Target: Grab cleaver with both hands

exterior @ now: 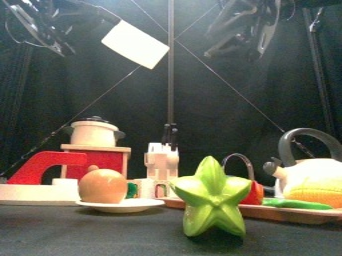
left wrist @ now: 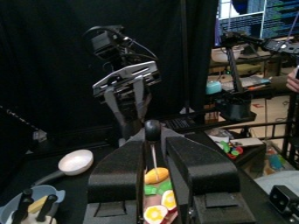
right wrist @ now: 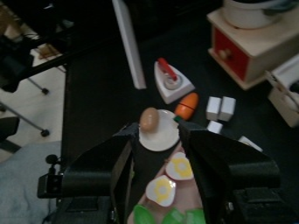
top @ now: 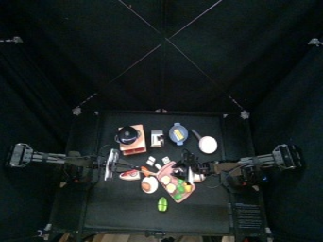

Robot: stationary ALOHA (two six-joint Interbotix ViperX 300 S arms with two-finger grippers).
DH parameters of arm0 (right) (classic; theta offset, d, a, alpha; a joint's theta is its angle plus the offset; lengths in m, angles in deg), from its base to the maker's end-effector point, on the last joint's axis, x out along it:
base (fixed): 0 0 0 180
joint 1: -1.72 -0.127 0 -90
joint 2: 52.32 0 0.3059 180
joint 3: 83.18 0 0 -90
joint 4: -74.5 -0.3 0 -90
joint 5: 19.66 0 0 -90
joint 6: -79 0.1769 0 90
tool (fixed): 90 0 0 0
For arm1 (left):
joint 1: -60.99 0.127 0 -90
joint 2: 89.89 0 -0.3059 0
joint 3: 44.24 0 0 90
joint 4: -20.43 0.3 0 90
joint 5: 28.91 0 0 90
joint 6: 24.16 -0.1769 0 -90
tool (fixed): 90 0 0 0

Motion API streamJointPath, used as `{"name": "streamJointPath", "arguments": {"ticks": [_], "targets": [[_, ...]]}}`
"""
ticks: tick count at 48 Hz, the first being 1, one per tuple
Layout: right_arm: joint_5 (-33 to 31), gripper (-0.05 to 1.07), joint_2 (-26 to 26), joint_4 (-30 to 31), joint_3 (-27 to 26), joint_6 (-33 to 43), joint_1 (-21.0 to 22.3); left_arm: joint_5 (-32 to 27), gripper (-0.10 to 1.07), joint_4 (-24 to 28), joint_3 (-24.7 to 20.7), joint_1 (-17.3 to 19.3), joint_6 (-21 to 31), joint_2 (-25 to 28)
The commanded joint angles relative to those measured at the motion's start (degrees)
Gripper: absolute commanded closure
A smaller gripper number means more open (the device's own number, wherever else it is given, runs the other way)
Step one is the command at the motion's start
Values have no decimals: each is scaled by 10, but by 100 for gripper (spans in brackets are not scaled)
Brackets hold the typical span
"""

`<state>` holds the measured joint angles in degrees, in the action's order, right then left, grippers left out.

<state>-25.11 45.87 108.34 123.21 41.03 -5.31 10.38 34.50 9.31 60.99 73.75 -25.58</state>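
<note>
The cleaver [exterior: 135,44] hangs high in the air left of the table's middle, its pale blade tilted and facing the front. From above it shows as a thin grey strip [top: 111,159], and as a long grey bar in the right wrist view [right wrist: 126,44]. My left gripper [left wrist: 151,144] has its jaws partly closed on a thin dark handle, which seems to be the cleaver's. My right gripper [right wrist: 158,140] is raised above the food, pointing mostly sideways and somewhat down, with its jaws apart and empty. It also shows in the left wrist view [left wrist: 126,103].
The table is crowded: a green starfruit [exterior: 214,198], a brown egg on a plate [exterior: 103,185], a red grinder [exterior: 74,160], a kettle [exterior: 314,150], corn [exterior: 318,185]. A pink tray of toy food lies under the right gripper. A white kettle [left wrist: 76,160] sits beside it.
</note>
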Motion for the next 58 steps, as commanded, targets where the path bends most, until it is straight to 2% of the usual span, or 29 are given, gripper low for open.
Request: {"name": "streamJointPath", "arguments": {"ticks": [1, 14, 28, 46, 50, 58], "targets": [[14, 23, -23, 6, -33, -4, -3, 10, 42, -4, -22, -4, -1, 11], [17, 23, -65, 34, -68, -1, 0, 19, 42, -4, -25, -14, -1, 14], [18, 24, -111, 28, -100, -1, 7, 26, 42, -4, -25, -15, -1, 20], [18, 25, -118, 26, -108, 0, 6, 26, 42, -4, -22, -14, -2, 19], [18, 29, -118, 26, -108, 0, 7, 26, 42, -4, -22, -14, -2, 19], [18, 48, -117, 26, -108, 0, 6, 26, 42, -4, -19, -14, -2, 20]]}}
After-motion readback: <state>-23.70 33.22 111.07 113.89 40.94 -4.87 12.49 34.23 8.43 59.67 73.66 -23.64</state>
